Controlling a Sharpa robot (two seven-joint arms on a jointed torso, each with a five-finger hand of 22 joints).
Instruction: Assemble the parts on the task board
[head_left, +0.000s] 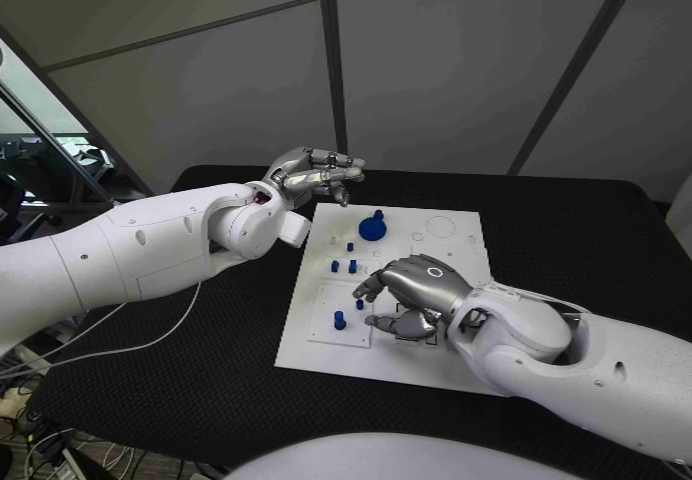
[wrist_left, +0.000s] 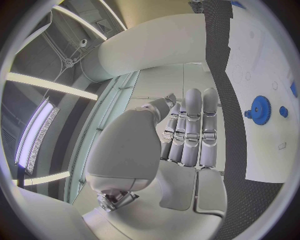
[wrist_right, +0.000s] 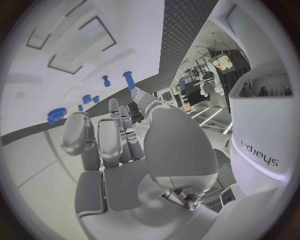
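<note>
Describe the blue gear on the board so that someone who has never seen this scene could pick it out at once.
Start at the white task board in the middle of the black table. Go to its far end, just below the raised left hand: the blue gear sits there. It is a broad, round toothed disc, much wider than the slim blue pegs nearer the right hand.

Right hand crowds the task board's middle; blue gear and pegs stand beside it; left hand hovers off the far corner.
</note>
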